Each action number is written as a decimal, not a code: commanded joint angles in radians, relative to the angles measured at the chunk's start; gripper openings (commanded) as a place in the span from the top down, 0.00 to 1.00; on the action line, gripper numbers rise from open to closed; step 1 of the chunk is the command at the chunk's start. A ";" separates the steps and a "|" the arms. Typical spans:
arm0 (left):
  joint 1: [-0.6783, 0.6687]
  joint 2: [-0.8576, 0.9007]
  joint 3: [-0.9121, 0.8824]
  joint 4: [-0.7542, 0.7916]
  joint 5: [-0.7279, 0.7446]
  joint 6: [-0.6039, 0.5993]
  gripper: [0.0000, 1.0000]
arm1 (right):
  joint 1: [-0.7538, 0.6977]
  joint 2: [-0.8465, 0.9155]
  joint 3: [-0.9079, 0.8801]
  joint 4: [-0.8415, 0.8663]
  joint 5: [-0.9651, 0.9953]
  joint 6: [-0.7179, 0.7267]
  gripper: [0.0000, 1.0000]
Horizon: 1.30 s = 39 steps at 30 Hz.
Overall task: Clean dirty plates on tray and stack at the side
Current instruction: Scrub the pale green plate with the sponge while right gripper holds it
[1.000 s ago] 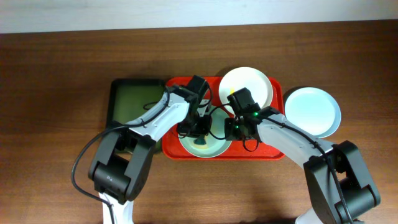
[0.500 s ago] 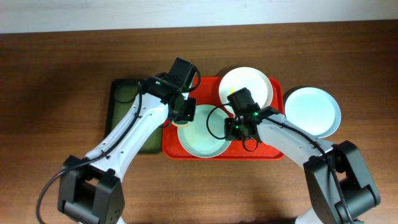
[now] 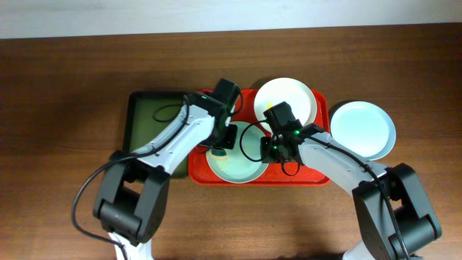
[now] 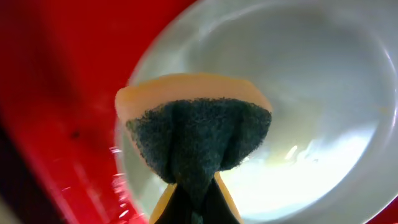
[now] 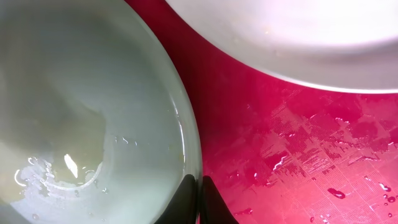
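The pale mint green plate (image 3: 238, 165) lies at the front of the red tray (image 3: 312, 180). My left gripper (image 3: 222, 143) hovers over the plate's left rim, shut on a yellow sponge (image 4: 194, 140) whose dark green scouring side faces the camera. In the left wrist view the plate (image 4: 305, 87) looks wet, with a faint yellowish film near its bottom. My right gripper (image 5: 198, 186) is shut on the mint plate's (image 5: 81, 112) right rim (image 3: 271, 152). A white plate (image 3: 285, 101) sits at the tray's back right (image 5: 292, 31). The light blue plate (image 3: 363, 128) rests on the table, right of the tray.
A dark green, black-rimmed tray (image 3: 146, 119) lies directly left of the red tray, partly under my left arm. Water droplets lie on the red tray floor (image 5: 311, 155). Brown table surface surrounds both trays.
My left gripper with the sponge drew back toward the tray's far-left corner, then returned over the mint plate's left rim. The right gripper has stayed on the rim.
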 commanded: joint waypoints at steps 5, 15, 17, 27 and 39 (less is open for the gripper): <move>-0.024 0.017 -0.007 0.016 -0.014 -0.025 1.00 | 0.004 -0.002 0.008 -0.002 -0.009 -0.002 0.96; -0.019 0.027 -0.045 0.042 -0.047 -0.052 1.00 | 0.004 -0.002 0.008 -0.003 -0.009 -0.002 0.96; -0.017 0.049 -0.046 0.051 -0.046 -0.073 1.00 | 0.004 -0.002 0.008 -0.002 -0.009 -0.002 0.96; 0.010 0.086 -0.063 0.083 0.014 -0.075 1.00 | 0.004 -0.002 0.008 -0.002 -0.009 -0.002 0.96; 0.043 0.011 -0.062 0.138 0.340 -0.017 1.00 | 0.004 -0.002 0.008 -0.003 -0.009 -0.002 0.96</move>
